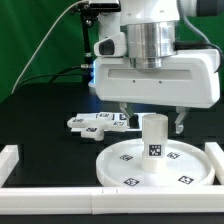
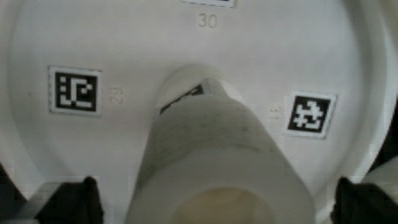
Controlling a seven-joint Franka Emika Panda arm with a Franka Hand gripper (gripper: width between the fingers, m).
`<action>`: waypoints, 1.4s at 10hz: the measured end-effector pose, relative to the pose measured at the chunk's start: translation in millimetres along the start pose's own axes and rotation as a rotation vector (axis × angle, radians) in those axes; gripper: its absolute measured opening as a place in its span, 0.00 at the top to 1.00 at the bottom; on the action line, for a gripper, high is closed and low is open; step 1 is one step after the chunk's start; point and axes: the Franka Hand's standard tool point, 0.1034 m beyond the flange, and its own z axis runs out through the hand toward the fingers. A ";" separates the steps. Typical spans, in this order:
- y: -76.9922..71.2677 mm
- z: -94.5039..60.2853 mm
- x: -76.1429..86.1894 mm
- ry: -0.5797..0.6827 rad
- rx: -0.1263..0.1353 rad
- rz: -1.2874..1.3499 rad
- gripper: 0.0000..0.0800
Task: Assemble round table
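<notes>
The large rimmed round disc [image 1: 118, 166] lies flat on the black table, several square tags on its face. The short thick cylindrical leg [image 1: 152, 137] stands upright at the disc's middle, a tag on its side. My gripper [image 1: 151, 122] hangs straight above the leg, open, one finger on each side of the leg's top with a gap to it. In the wrist view the leg [image 2: 214, 140] rises from the disc [image 2: 125, 45] toward the camera. The dark fingertips [image 2: 71, 203] stand apart from it on both sides of my gripper [image 2: 217, 205].
The marker board [image 1: 95, 122] lies flat behind the disc toward the exterior view's left. A low white wall runs along the left [image 1: 10, 160], the front [image 1: 100, 205] and the right [image 1: 215, 150]. A green backdrop stands behind.
</notes>
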 end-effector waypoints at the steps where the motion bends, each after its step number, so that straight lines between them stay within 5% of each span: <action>1: 0.7 0.3 0.2 0.000 -0.001 -0.081 0.19; 6: -2.4 1.0 -0.6 0.009 -0.025 -0.203 0.20; 7: -1.8 1.1 -0.4 0.010 -0.025 -0.169 0.42; 14: 7.7 1.2 2.9 0.021 -0.014 0.628 0.48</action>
